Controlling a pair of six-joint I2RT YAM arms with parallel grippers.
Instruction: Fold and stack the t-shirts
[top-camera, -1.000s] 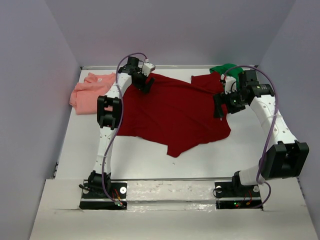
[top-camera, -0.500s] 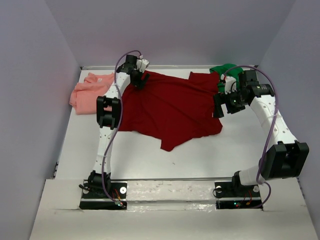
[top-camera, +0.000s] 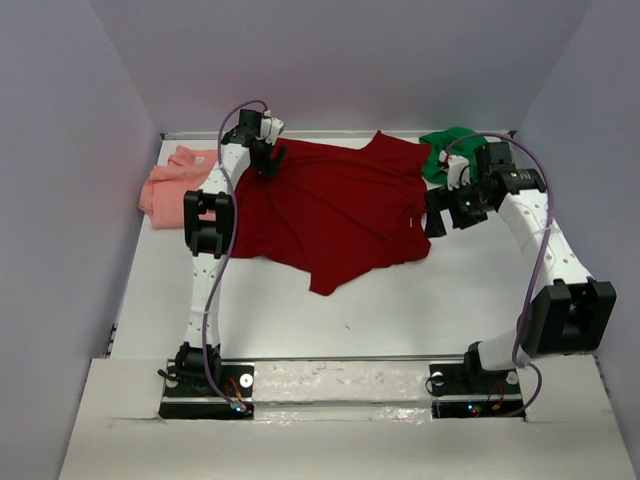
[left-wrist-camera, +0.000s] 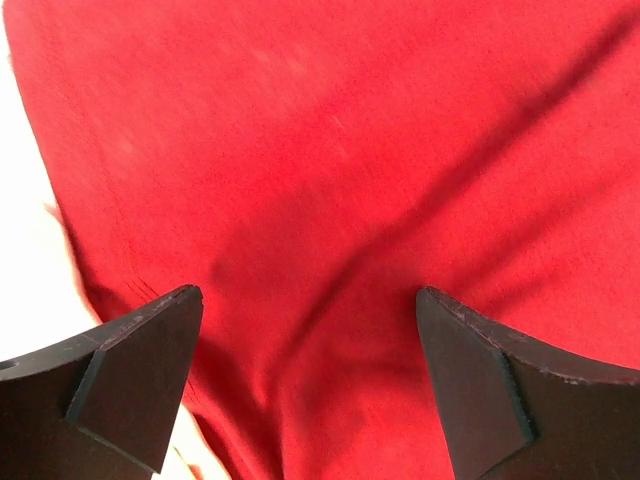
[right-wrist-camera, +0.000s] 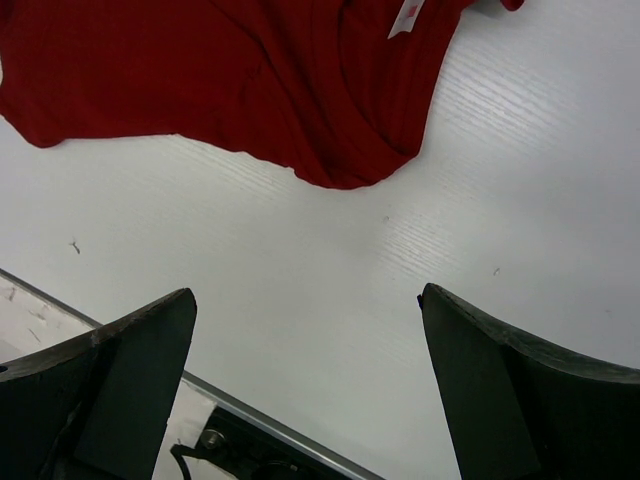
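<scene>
The dark red t-shirt (top-camera: 340, 210) lies spread and rumpled across the back middle of the white table (top-camera: 400, 310). The salmon pink t-shirt (top-camera: 175, 185) is bunched at the back left. A crumpled green t-shirt (top-camera: 448, 150) sits at the back right. My left gripper (top-camera: 268, 160) is open over the red shirt's back left part, with red cloth (left-wrist-camera: 330, 180) under and between its fingers (left-wrist-camera: 140, 350). Just off the red shirt's right edge, my right gripper (top-camera: 436, 216) is open above bare table (right-wrist-camera: 400, 250). The shirt's hem (right-wrist-camera: 250, 90) shows beyond the right gripper (right-wrist-camera: 307, 292).
Grey walls close in the table on the left, back and right. Both arm bases are bolted to a metal rail (top-camera: 340, 375) at the near edge. A white label (right-wrist-camera: 405, 17) shows on the red shirt near the right gripper.
The red shirt has slid toward the back left and its right sleeve now lies near the back edge. My left gripper moved back and left with it. The right gripper barely shifted.
</scene>
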